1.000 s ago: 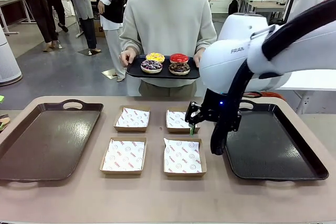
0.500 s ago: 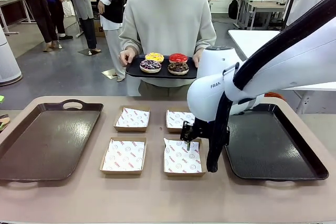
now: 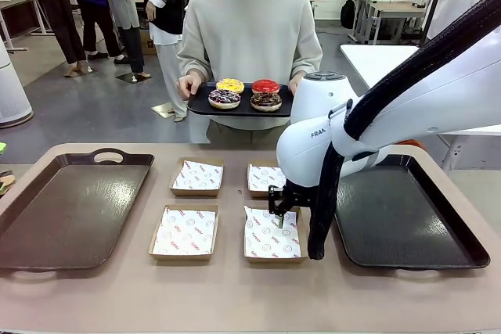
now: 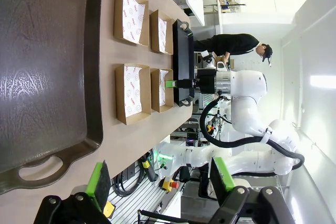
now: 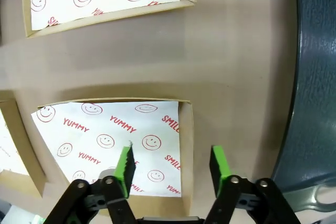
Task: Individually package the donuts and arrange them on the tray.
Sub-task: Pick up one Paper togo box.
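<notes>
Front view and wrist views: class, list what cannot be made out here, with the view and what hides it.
Donuts, front view: too small and far for topping detail.
Far-right box, front view: its right part hidden behind the right arm.
Right tray, right wrist view: cut off by the right edge.
Left tray, left wrist view: cut off by top and left edges.

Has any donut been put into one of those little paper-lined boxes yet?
No, all four donuts sit on the black tray that the person holds, and the four boxes hold only printed paper.
</notes>
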Controlling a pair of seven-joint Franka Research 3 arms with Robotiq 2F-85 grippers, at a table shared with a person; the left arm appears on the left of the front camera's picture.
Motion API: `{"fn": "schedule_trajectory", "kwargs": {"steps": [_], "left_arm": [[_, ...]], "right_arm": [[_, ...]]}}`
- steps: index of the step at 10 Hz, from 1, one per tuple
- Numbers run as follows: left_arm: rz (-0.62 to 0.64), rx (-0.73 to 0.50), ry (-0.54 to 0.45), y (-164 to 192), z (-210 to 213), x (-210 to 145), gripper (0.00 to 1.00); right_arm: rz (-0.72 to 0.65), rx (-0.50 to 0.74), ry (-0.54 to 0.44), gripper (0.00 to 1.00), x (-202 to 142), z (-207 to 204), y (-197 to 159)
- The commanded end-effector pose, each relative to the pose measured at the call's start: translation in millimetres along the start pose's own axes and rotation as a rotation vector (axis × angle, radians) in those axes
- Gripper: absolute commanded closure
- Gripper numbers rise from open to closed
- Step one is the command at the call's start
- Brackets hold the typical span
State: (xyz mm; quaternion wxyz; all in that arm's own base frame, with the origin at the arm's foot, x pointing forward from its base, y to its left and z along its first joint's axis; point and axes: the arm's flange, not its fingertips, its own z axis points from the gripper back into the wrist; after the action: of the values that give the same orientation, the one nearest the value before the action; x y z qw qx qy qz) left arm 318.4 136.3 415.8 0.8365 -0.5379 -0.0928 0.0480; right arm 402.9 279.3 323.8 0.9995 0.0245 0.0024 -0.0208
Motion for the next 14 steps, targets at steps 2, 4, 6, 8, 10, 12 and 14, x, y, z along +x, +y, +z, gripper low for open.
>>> {"fn": "schedule_trajectory", "kwargs": {"steps": [2, 4, 6, 8, 10, 12, 14], "left_arm": [[-0.002, -0.015, -0.012, -0.4, 1.2, 0.2, 0.00], [-0.002, -0.015, -0.012, -0.4, 1.2, 0.2, 0.00], [-0.002, -0.015, -0.012, -0.4, 1.2, 0.2, 0.00], [-0.002, -0.015, -0.012, -0.4, 1.2, 0.2, 0.00], [-0.002, -0.015, -0.012, -0.4, 1.2, 0.2, 0.00], [-0.002, -0.015, -0.012, -0.4, 1.2, 0.2, 0.00], [-0.002, -0.015, -0.012, -0.4, 1.2, 0.2, 0.00]], "right_arm": [[0.013, -0.004, -0.019, 1.00, -3.5, -1.8, -7.3], [0.010, 0.002, -0.009, 1.00, -2.2, -2.2, -9.9], [0.004, 0.005, 0.000, 1.00, -1.8, -4.2, -11.3], [-0.008, -0.015, -0.019, 1.00, -5.3, 1.0, -10.3], [-0.035, -0.045, -0.010, 1.00, -13.5, 14.4, -8.4], [0.036, -0.070, 0.056, 1.00, -27.6, 60.6, -2.0], [0.099, -0.075, 0.050, 1.00, -34.6, 133.9, 2.6]]}}
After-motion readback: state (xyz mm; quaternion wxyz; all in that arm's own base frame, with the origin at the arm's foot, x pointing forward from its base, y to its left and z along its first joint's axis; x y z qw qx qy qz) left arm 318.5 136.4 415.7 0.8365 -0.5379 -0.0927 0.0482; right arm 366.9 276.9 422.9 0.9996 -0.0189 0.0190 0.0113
